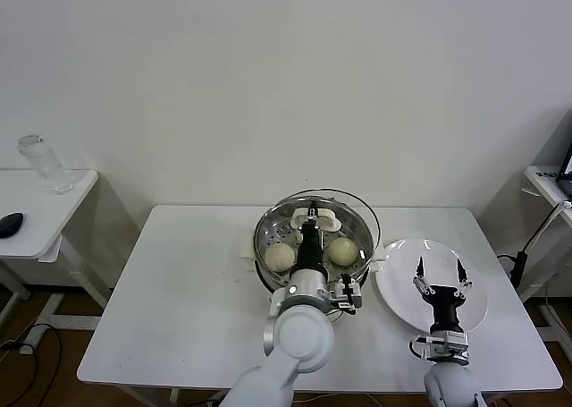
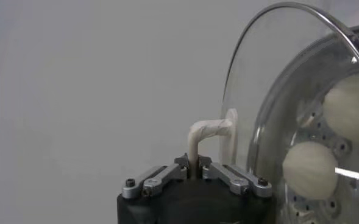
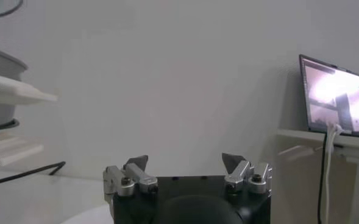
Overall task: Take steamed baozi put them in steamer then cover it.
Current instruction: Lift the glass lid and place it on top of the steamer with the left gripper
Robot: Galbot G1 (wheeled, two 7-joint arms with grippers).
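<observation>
Round shiny stainless-steel steamer (image 1: 268, 237) on a white table (image 1: 179, 291), holding cream-white steamed baozi (image 1: 280, 257) on its perforated tray, one to each side of the left gripper (image 1: 310, 214). Clear glass cover (image 2: 252, 103) with metal rim held over the steamer, its cream-white handle (image 2: 197, 137) clenched between the left fingers. Right gripper (image 1: 439, 268) spread wide, grasping nothing, above a flat white plate (image 1: 402, 295) beside the steamer. Plain pale wall behind; laptop (image 3: 334, 97) on a side table.

Left claw (image 2: 194, 163): black housing, silver linkage bars, black screws. Right claw (image 1: 439, 272): same build, dark pointed fingertips.
</observation>
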